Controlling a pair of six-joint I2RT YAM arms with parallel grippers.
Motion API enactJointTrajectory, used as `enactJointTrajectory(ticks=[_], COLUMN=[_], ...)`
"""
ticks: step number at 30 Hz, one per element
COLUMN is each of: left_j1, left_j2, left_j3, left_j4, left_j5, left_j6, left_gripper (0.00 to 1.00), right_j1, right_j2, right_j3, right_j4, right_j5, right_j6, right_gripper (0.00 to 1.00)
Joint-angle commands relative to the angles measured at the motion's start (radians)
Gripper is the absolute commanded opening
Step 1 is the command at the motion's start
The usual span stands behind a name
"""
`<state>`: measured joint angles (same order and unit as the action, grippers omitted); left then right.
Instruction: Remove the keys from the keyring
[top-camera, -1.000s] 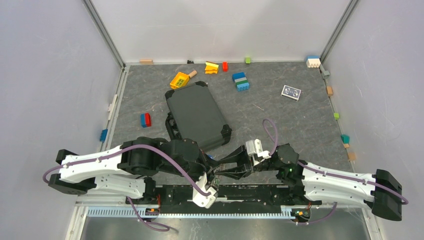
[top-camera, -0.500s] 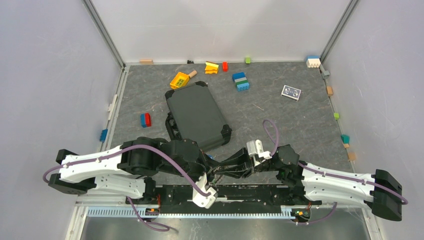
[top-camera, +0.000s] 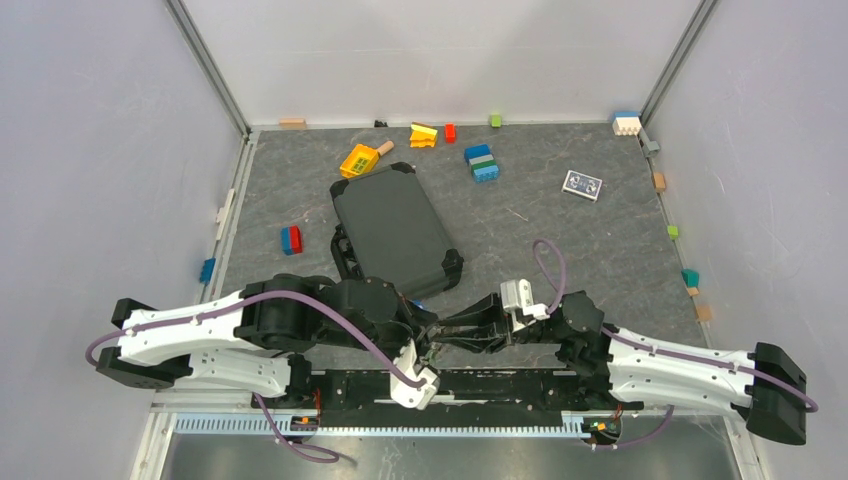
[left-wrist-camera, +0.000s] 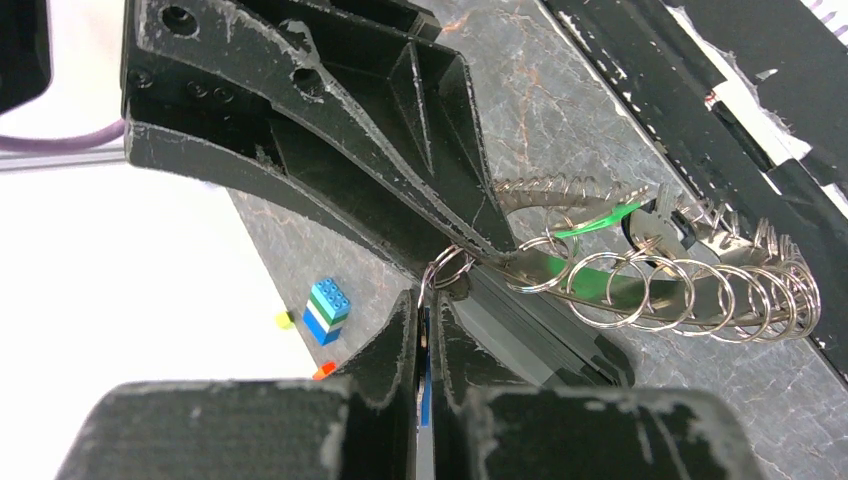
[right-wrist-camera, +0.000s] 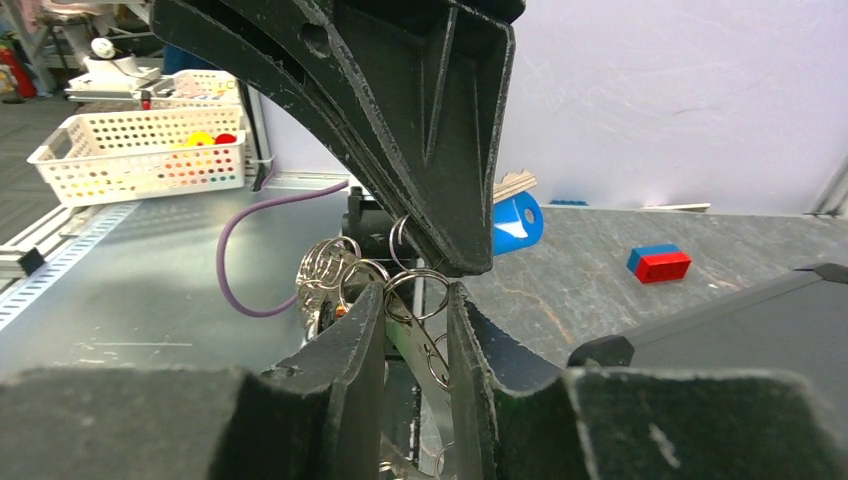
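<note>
The keyring (left-wrist-camera: 690, 290) hangs between the two grippers near the table's front edge, strung with several small split rings, a green tag (left-wrist-camera: 598, 218) and a looped metal strip. My left gripper (left-wrist-camera: 427, 300) is shut on the thin blue-headed key (right-wrist-camera: 515, 222), whose small ring sits just above its tips. My right gripper (right-wrist-camera: 415, 290) reaches in from the right, and its jaws are closed against a small split ring and a metal strip of the keyring (right-wrist-camera: 420, 300). In the top view both grippers (top-camera: 432, 337) meet tip to tip and hide the bunch. More split rings cluster behind the right fingers.
A dark grey case (top-camera: 395, 230) lies just beyond the grippers. Toy bricks are scattered about: a blue-green stack (top-camera: 483, 163), a yellow one (top-camera: 358, 160), a red-blue one (top-camera: 291, 239). A small card (top-camera: 582, 184) lies back right. The black base rail (top-camera: 500, 385) runs just below the grippers.
My right gripper's jaws have narrowed onto the small ring, and that arm has shifted slightly right. The left gripper has stayed shut in place.
</note>
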<state>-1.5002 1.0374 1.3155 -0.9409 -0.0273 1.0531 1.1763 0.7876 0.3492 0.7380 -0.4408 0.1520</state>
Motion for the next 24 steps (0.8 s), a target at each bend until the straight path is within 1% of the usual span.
enactJointTrajectory(ticks=[1, 7, 12, 17, 23, 24], left_j1=[0.003, 0.003, 0.003, 0.003, 0.003, 0.003], left_j2=[-0.019, -0.014, 0.010, 0.023, 0.031, 0.032], left_j3=[0.036, 0.034, 0.039, 0.028, 0.027, 0.028], left_j4=[0.070, 0.107, 0.120, 0.133, 0.143, 0.143], left_j5=[-0.076, -0.099, -0.104, -0.103, -0.105, -0.105], left_j6=[-0.069, -0.161, -0.257, -0.330, -0.362, -0.362], left_gripper=[0.02, 0.02, 0.02, 0.02, 0.02, 0.02], right_j1=[0.005, 0.005, 0.005, 0.005, 0.005, 0.005], right_j2=[-0.032, -0.057, -0.093, -0.124, -0.169, -0.174], right_j3=[-0.005, 0.013, -0.009, -0.029, -0.052, -0.056], right_j4=[-0.029, -0.083, -0.056, -0.040, -0.044, -0.047], right_j5=[0.077, 0.145, 0.180, 0.179, 0.134, 0.124], right_j6=[-0.060, -0.171, -0.284, -0.454, -0.709, -0.745], right_gripper=[0.00, 0.00, 0.00, 0.00, 0.00, 0.01])
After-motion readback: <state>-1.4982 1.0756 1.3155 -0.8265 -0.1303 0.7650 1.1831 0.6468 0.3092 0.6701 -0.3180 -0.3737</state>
